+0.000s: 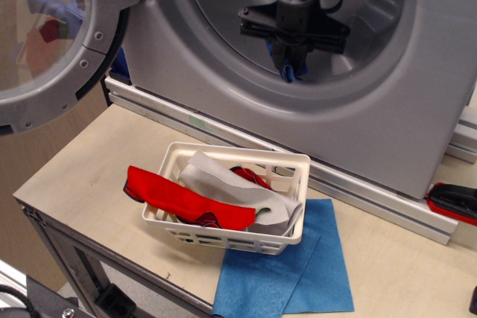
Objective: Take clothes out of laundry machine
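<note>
The silver-grey laundry machine (387, 117) fills the back, its round drum mouth open and its glass door (52, 42) swung out to the left. My black gripper (291, 61) reaches down inside the drum mouth. It is shut on the small royal-blue cloth (291, 71), which hangs below the fingertips, lifted just above the drum's lower lip. Most of the cloth is hidden by the fingers.
A white plastic basket (231, 232) on the wooden table (89, 184) holds red and grey cloths. A larger flat light-blue sheet (298, 273) lies to its right front. A red-and-black tool (455, 202) lies at the right edge.
</note>
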`<action>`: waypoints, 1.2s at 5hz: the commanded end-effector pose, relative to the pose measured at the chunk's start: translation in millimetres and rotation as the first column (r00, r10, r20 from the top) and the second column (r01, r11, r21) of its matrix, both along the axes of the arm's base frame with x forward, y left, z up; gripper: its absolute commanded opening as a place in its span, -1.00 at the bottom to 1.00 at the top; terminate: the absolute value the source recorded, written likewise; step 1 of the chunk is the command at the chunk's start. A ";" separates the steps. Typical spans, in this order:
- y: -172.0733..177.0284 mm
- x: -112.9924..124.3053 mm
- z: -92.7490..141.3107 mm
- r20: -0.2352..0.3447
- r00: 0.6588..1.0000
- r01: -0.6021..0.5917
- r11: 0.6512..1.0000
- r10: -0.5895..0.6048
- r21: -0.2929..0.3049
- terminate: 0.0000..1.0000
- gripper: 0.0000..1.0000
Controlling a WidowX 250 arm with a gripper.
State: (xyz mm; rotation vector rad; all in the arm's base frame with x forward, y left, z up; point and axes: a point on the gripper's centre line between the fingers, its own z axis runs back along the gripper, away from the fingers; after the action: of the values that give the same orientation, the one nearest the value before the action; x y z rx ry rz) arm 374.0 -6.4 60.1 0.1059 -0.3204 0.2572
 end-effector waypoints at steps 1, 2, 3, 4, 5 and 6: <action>-9.4 -49.0 53.8 -0.126 0.985 -0.122 0.992 0.119 -0.021 -1.00 -1.00; -15.3 -80.7 36.4 -0.180 0.966 -0.198 0.978 0.183 -0.068 -1.00 -1.00; -13.0 -94.6 17.7 -0.213 0.962 -0.198 0.973 0.171 -0.114 -1.00 -1.00; -9.9 -101.0 0.5 -0.230 0.959 -0.204 0.968 0.167 -0.148 -1.00 -1.00; -5.2 -103.1 -19.7 -0.208 0.961 -0.211 0.970 0.182 -0.124 -1.00 -1.00; -1.2 -107.6 -37.3 -0.173 0.961 -0.230 0.971 0.214 -0.072 -1.00 -1.00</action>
State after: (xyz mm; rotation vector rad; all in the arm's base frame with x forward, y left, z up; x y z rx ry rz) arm 256.2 -4.4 5.2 0.0794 -0.1002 0.4893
